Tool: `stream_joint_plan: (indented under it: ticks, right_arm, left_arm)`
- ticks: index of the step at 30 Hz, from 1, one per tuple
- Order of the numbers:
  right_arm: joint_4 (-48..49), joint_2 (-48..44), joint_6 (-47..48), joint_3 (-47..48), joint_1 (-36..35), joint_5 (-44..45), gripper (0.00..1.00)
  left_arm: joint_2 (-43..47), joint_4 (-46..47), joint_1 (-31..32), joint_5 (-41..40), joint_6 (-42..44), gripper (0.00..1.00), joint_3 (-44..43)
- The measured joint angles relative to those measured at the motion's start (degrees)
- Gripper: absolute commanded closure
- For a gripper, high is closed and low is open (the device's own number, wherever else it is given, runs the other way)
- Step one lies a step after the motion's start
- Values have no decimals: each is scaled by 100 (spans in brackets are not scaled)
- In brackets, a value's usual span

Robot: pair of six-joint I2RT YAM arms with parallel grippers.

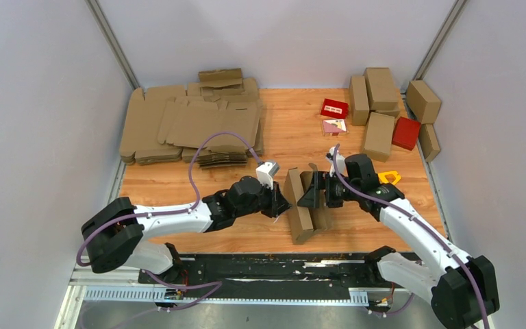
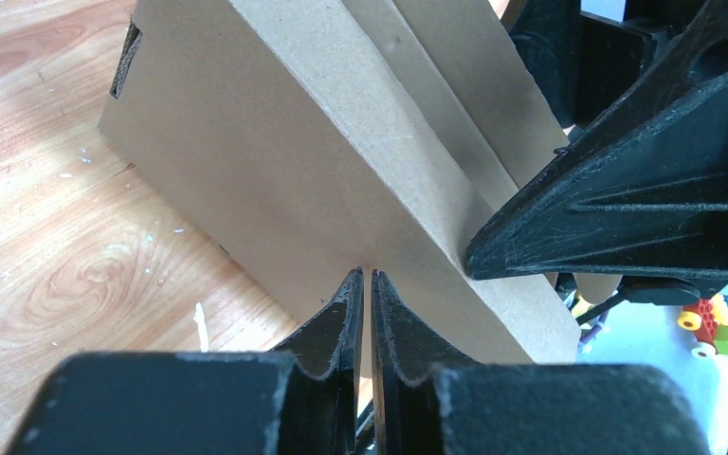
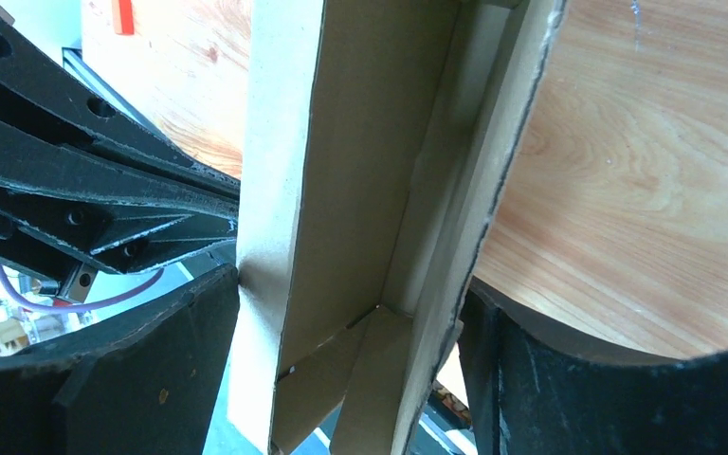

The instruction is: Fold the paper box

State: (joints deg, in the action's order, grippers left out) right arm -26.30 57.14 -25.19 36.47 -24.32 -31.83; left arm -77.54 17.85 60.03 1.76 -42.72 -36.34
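Observation:
The paper box [image 1: 300, 205] is a part-folded brown cardboard shell standing on edge at the near middle of the wooden table. In the left wrist view its flat outer wall [image 2: 322, 171] crosses the middle of the frame. My left gripper [image 1: 282, 203] is shut, and its joined tips [image 2: 367, 275] touch that wall from the left. My right gripper [image 1: 313, 192] comes from the right and straddles the box. In the right wrist view the gripper [image 3: 351, 284] has one finger against each outer wall of the box [image 3: 341, 190], whose hollow inside and corner flaps show between them.
A pile of flat brown blanks [image 1: 192, 123] lies at the back left. Finished brown boxes [image 1: 377, 103] and red boxes [image 1: 405, 132] stand at the back right. A yellow object [image 1: 389, 177] lies beside the right arm. Grey walls enclose the table.

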Motion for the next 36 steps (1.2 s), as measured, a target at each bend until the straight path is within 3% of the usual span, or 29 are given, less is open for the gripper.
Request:
stream_joint_plan:
  ticks: [15, 19, 24, 26, 31, 36]
  right_arm:
    - [-643, 9, 483, 337, -33, 249, 15]
    - [-763, 85, 540, 400, -116, 319, 28]
    - [-859, 168, 577, 428, -133, 461, 63]
    - [-925, 168, 599, 461, -140, 529, 72]
    - [-1167, 173, 643, 625, -144, 706, 74]
    - [-1432, 258, 874, 885, -232, 852, 74]
  left_arm:
    - [-293, 131, 44, -9, 0, 87, -225]
    - [-485, 188, 87, -9, 0, 87, -284]
    - [-640, 256, 107, -7, 0, 87, -286]
    - [-649, 254, 107, -15, 2, 87, -284]
    - [-448, 39, 107, -175, 79, 85, -275]
    - [385, -319, -184, -269, 260, 81, -98]
